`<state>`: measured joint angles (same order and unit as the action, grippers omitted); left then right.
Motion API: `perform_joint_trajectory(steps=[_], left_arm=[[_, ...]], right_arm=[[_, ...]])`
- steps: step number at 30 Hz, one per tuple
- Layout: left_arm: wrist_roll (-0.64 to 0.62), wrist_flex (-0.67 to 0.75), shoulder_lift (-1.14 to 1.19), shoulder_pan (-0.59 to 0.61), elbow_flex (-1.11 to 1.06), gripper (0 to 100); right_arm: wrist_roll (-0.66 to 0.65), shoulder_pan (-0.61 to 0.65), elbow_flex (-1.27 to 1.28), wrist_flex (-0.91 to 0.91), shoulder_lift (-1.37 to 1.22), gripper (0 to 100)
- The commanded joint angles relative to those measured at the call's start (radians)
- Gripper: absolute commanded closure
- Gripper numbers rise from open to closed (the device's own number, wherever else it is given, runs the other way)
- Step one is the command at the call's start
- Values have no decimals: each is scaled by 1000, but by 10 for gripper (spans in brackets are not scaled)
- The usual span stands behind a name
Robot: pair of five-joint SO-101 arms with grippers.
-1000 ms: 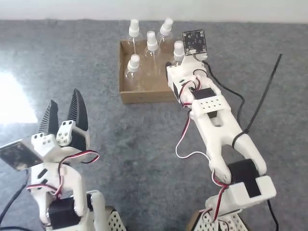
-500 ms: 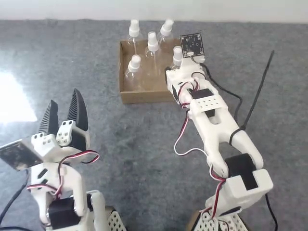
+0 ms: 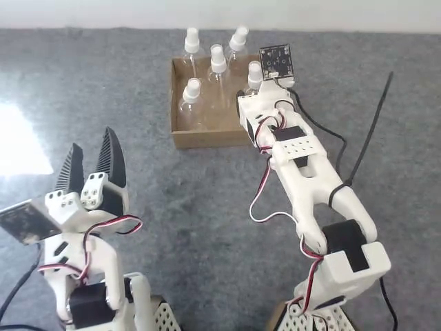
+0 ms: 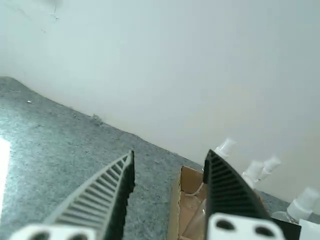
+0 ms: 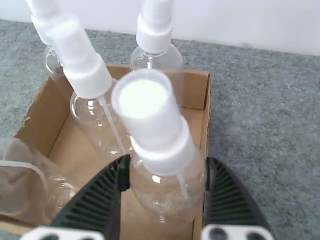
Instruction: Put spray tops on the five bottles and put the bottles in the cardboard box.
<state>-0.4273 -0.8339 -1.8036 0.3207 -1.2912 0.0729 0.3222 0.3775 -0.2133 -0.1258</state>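
The cardboard box (image 3: 207, 137) sits at the table's far middle with five clear bottles standing in it, each with a white spray top. My right gripper (image 3: 252, 88) is at the box's right side, shut on the nearest bottle (image 3: 254, 72). In the right wrist view that bottle (image 5: 167, 177) stands between my black fingers (image 5: 107, 192), inside the box (image 5: 197, 87). My left gripper (image 3: 91, 141) is raised at the near left, open and holding nothing. Its view looks between the fingers (image 4: 107, 192) toward the box (image 4: 187, 180) and the spray tops (image 4: 224, 146).
Grey carpet covers the table, with a bright patch (image 3: 21, 141) at the left edge. A black cable (image 3: 372, 138) trails to the right of the right arm. A pale wall (image 4: 165, 65) rises behind the box.
The right arm has lowered slightly with its bottle over the box's right side. The left arm has stayed still.
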Motion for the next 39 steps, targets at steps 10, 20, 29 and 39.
perform_joint_trajectory(steps=[10, 20, 29, 39], left_arm=[[-5, 32, -3, 8, 13, 791], [-5, 32, -3, 8, 13, 791], [-5, 32, -3, 8, 13, 790], [-5, 32, -3, 8, 13, 790]], right_arm=[[-15, 8, -20, 25, 15, 769], [-17, 15, -20, 25, 22, 768], [-81, 64, -25, -22, 22, 768], [-81, 61, -25, -21, 22, 768]])
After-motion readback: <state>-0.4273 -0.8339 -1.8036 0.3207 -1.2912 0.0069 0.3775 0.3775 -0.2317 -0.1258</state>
